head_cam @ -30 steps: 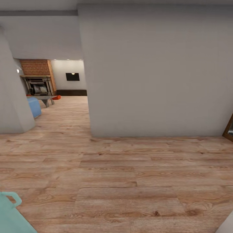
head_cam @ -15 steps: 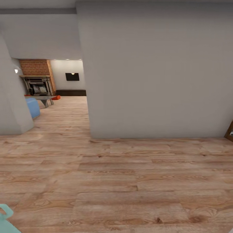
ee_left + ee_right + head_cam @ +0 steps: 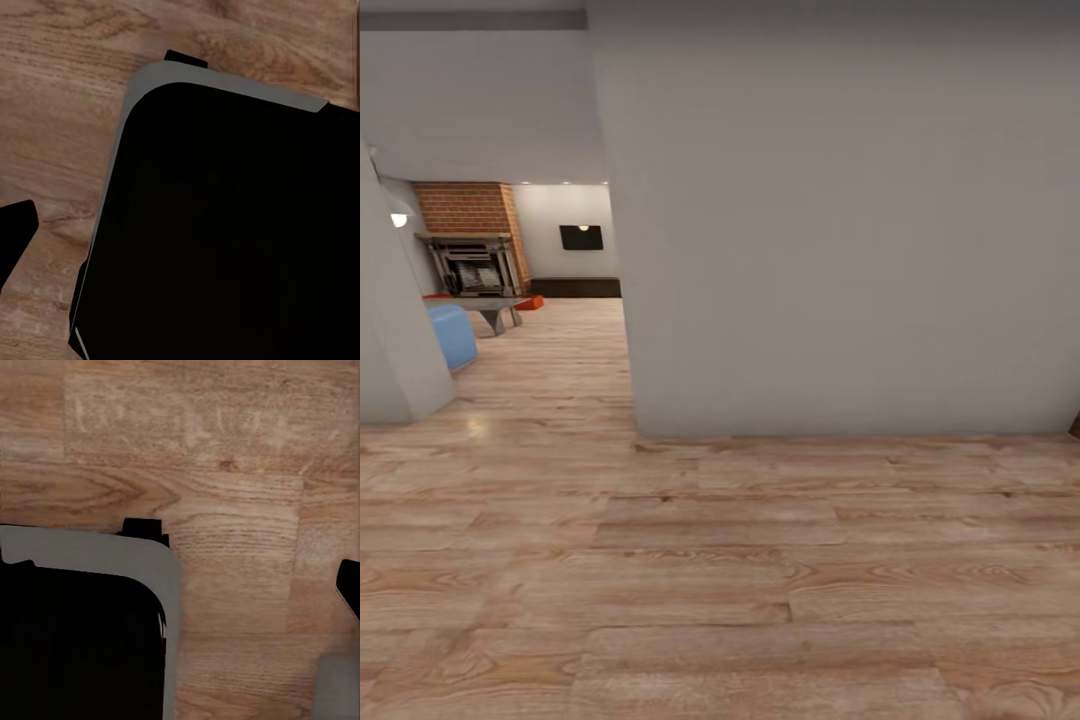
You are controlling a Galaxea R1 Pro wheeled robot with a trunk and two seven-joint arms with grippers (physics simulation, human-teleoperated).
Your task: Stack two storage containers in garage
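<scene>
Storage container (image 3: 533, 302): small and far off, orange-red, on the plank floor of the living room (image 3: 520, 260) seen through the opening at left, just beside the low table on its right.
Second orange-red sliver (image 3: 436, 296): at the table's other end, behind the blue sofa; too small to tell its shape.
Left gripper (image 3: 13, 236): one dark tip shows at the picture's edge over the planks; I cannot tell whether the claw is spread or pressed together.
Right gripper (image 3: 350, 589): again one dark tip at the edge; its state cannot be told, and nothing shows between the fingers.
Robot base (image 3: 225, 225): black body with a rounded grey rim, standing on the floor below both wrists.
Plank floor (image 3: 720, 580): light wood, running from the near foreground through the opening.
White wall (image 3: 840, 220): broad and plain, straight ahead, meeting the planks.
Wall corner (image 3: 390, 340): at far left, framing the opening's other side.
Blue sofa (image 3: 450, 335): its end shows just past that corner.
Low table (image 3: 490, 305): grey, beyond the sofa.
Fireplace (image 3: 472, 250): brick surround with a dark hearth, behind the table.
Dark panel (image 3: 581, 237): on the pale back wall, right of the brick.
</scene>
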